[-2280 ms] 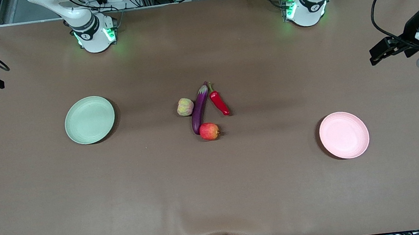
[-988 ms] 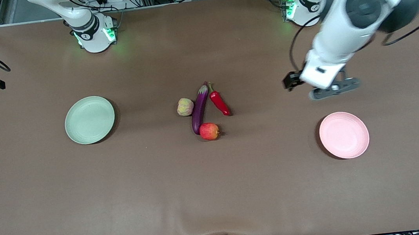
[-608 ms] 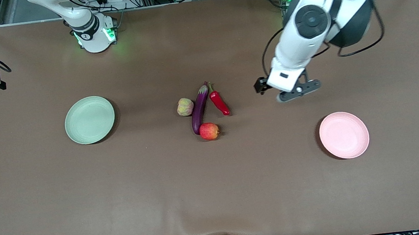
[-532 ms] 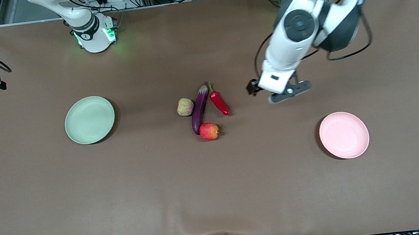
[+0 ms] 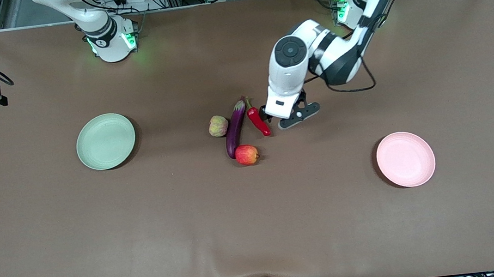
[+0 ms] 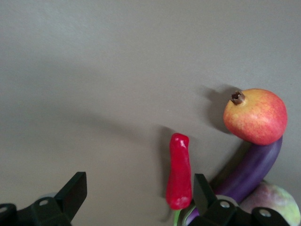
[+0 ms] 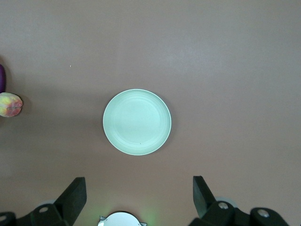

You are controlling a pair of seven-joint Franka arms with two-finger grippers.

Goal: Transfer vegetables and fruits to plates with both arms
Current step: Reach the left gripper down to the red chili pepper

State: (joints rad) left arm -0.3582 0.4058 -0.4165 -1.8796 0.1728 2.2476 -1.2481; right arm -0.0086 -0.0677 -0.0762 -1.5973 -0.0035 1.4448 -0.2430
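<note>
Your left arm has swung in from the table's end and now sits right by the chili.

The left gripper [image 5: 283, 118], fingers spread and holding nothing, hangs low just beside the chili [image 5: 258, 120] on the side toward the pink plate [image 5: 405, 159]. None of the food has budged: chili, eggplant [image 5: 235, 128], peach [image 5: 218, 126] and pomegranate [image 5: 247, 154] are still clustered mid-table, both plates bare. Your right arm waits, its gripper [image 7: 136, 197] fingers wide apart, high over the green plate [image 5: 105, 141], same as before.
</note>
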